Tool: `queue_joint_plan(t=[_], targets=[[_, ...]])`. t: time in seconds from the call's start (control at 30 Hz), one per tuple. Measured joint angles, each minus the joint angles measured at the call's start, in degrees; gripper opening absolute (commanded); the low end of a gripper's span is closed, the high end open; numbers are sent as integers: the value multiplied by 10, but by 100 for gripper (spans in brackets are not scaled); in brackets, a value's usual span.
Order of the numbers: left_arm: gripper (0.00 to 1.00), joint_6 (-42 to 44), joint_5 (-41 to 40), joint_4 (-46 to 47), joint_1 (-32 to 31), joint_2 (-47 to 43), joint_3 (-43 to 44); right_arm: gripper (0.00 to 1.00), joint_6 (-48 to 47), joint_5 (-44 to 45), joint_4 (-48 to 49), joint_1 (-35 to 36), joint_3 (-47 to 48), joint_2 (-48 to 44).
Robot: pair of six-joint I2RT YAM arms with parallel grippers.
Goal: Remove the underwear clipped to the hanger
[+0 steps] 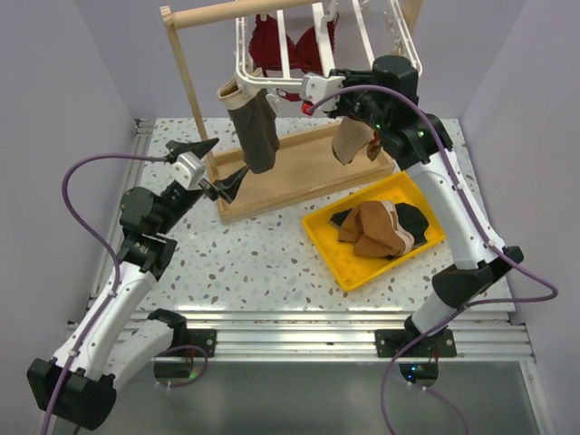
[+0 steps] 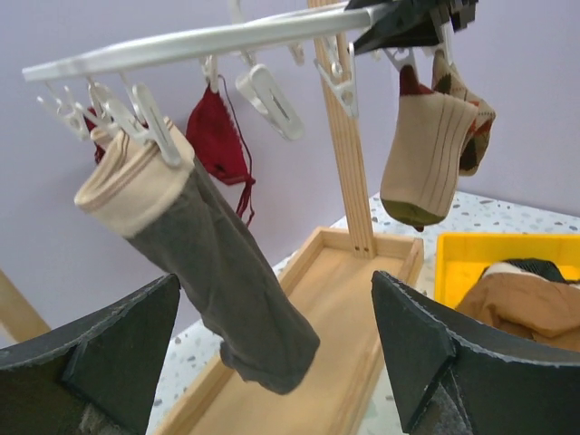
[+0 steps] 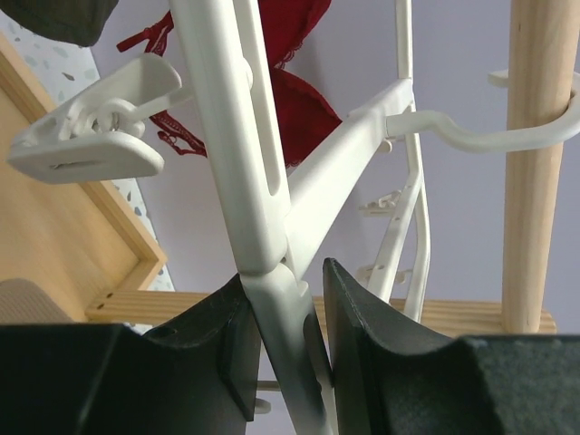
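Observation:
The white hanger (image 1: 299,50) hangs from the wooden stand's rail. Dark grey underwear (image 1: 256,131) with a beige waistband is clipped to its front left corner and hangs down; it also shows in the left wrist view (image 2: 227,281). My left gripper (image 1: 213,168) is open and empty, just below and left of the hanging underwear, which lies ahead between the fingers (image 2: 426,353). My right gripper (image 1: 313,93) is shut on a bar of the hanger (image 3: 285,335). Brown underwear (image 1: 367,227) and black underwear (image 1: 412,220) lie in the yellow tray (image 1: 326,237).
A red bra (image 1: 290,41) and brown-beige argyle socks (image 1: 353,140) hang from the rack. The wooden stand's base tray (image 1: 299,177) lies under the rack, its post (image 1: 186,77) at the left. An empty clip (image 3: 100,136) dangles near my right gripper.

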Motion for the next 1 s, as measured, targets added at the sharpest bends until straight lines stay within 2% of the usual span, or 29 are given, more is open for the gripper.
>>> queue_joint_plan(t=[0.27,0.5,0.63,0.73,1.0], targets=[[91,-15,23,129,10,111,57,34,0,-26,4,-10,-10,-1],[89,-41,45,188,19,207,137,33,0,-31,12,-13,-20,-3],[87,-45,50,223,19,240,154,33,0,-35,17,-14,-25,-5],[84,-45,56,236,19,262,167,33,1,-40,17,-16,-26,-5],[83,-34,39,235,19,283,189,33,5,-44,18,-17,-27,-5]])
